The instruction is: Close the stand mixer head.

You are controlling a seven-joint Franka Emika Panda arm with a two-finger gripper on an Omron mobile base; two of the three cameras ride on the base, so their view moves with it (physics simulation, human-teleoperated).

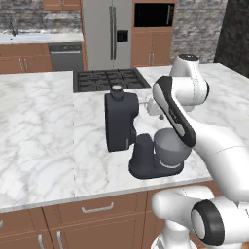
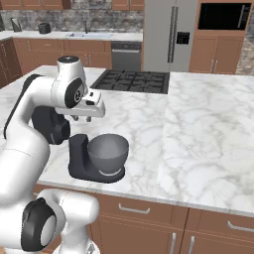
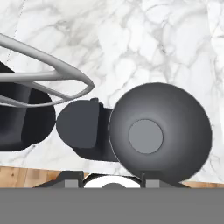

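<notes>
worktop edge: wood cabinet fronts with silver handles under the marble worktop (image 1: 39,160); the mixer stands near this front edge.
bowl: grey bowl (image 2: 107,152) sits in the dark mixer base (image 1: 146,163); hand view looks straight down into it (image 3: 159,133), nothing inside.
tool: tool (image 3: 113,177) hangs above the bowl, about level with the whisk. Only two small grey tip stubs show at the bottom of the hand view, well apart, so it reads as spread wide and holding nothing. Not touching the head as far as I can judge.
head: head (image 1: 120,121) tipped fully back on its hinge, upright, round knob on top, front face toward the arm. Behind and to the left of the bowl in the left base view.
whisk: silver whisk (image 3: 48,78) sticks out sideways from the head, over the worktop and not in the bowl.
progress: judged not started; head is wide open and has its whole swing down to the bowl left.
hidden: arm link covers much of the head in the right base view (image 2: 49,124) and the whisk tip plus bowl rim in the left base view. Hinge not clear. Finger shape too cropped to check.
far: cooktop (image 1: 109,79), fridge, dishwasher, sink counter behind.
</notes>
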